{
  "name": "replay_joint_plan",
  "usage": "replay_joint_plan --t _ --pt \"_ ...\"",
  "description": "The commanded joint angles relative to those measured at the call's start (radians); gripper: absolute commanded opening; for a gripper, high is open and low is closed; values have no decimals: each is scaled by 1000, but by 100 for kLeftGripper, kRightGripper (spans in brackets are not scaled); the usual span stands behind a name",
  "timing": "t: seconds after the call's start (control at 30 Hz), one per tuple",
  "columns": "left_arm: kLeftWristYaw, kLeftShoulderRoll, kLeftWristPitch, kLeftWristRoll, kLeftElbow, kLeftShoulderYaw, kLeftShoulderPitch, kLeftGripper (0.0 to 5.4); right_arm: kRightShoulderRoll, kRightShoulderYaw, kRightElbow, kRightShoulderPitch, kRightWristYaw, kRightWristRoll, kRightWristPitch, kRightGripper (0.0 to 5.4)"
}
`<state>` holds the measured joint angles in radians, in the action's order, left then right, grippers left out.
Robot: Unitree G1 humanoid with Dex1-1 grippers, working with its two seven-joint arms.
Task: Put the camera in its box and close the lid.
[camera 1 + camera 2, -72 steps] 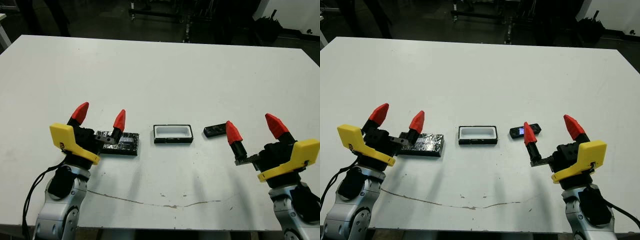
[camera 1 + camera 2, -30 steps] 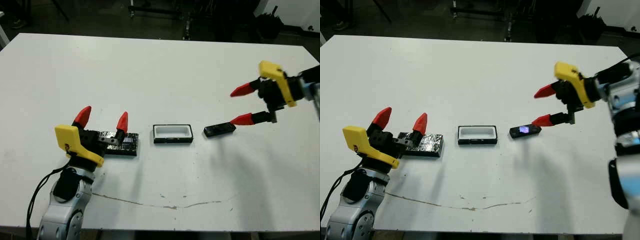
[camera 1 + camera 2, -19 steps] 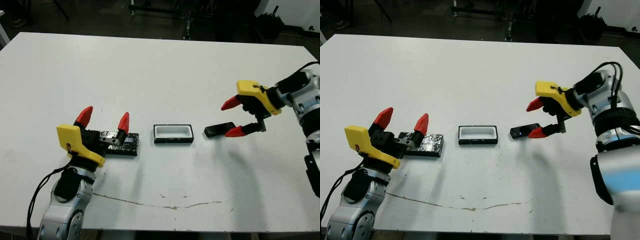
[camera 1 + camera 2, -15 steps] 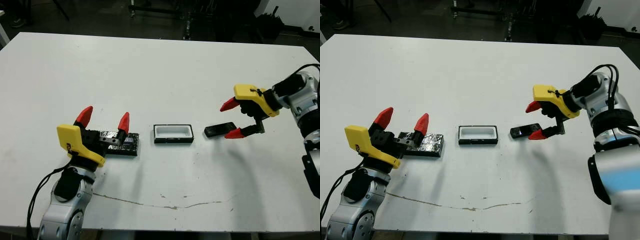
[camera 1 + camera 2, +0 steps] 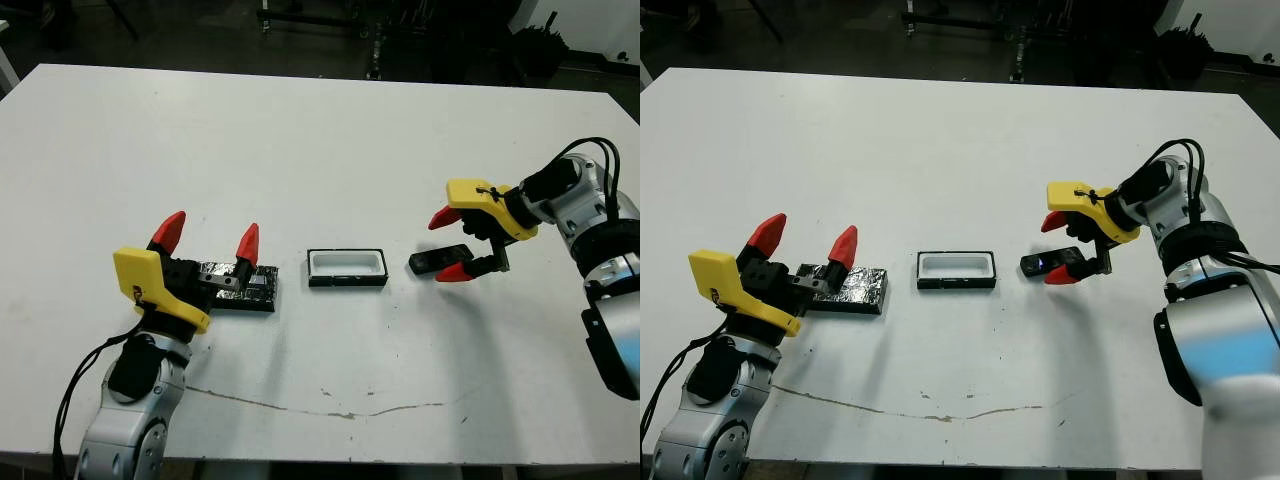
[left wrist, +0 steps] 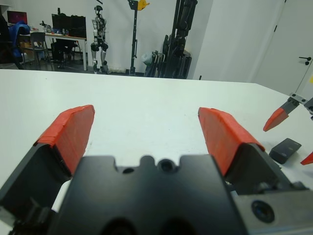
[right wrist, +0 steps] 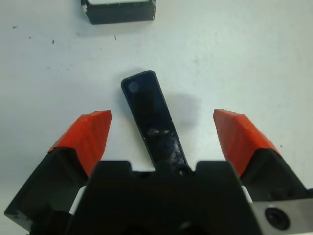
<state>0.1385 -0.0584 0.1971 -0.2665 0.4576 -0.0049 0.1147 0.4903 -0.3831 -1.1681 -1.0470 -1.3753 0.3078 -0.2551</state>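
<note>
A white table [image 5: 320, 140] carries three small black things in a row on its near half. In the middle sits the box [image 5: 346, 268], a shallow black tray with a white lining, lying open. Just to its right lies the camera [image 5: 432, 261], a narrow black bar flat on the table, apart from the box. The right gripper [image 5: 447, 245] reaches in from the right with its red-tipped fingers [image 7: 90, 134] spread wide, one on each side of the camera's right end, neither touching it. Just to the left of the box lies the lid [image 5: 846, 286], a glossy, crinkly black slab. The left gripper [image 5: 207, 238] hovers over the lid's left part, fingers wide apart and holding nothing
</note>
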Motion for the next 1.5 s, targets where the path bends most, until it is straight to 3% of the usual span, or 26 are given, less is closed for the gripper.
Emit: replay_joint_plan --t 0.03,0.17,0.23,0.53,0.67,0.8,1.0,1.07,1.23,1.27,1.4,1.5 --pt "-6 -3 3 13 -1 -1 12 540 5 0 17 39 33 9 -19 496" --pt "-8 -1 8 12 2 0 13 540 -8 12 24 54 47 5 113 438" --pt "-10 -2 9 14 3 0 13 540 -9 12 35 61 53 5 144 414" --pt "-14 -1 3 15 9 1 17 540 0 4 99 95 46 -2 157 284" --pt "-15 0 3 13 12 5 18 540 10 -15 129 111 54 16 120 228" --pt "-17 3 -6 22 9 5 19 540 13 -13 127 111 29 7 146 172" --pt "-31 9 6 26 18 2 21 540 27 -33 141 102 15 21 159 167" --pt "-35 10 14 23 23 1 22 540 39 -24 156 109 11 6 128 167" --pt "-36 4 9 35 24 0 24 540 67 24 213 118 17 -37 149 167" --pt "-38 5 13 35 25 -1 24 540 76 38 241 117 12 -50 169 167" --pt "-39 8 21 35 28 0 23 540 77 108 314 80 -46 -134 380 167" --pt "-33 5 21 33 24 2 21 540 70 144 361 57 -74 -191 454 167"
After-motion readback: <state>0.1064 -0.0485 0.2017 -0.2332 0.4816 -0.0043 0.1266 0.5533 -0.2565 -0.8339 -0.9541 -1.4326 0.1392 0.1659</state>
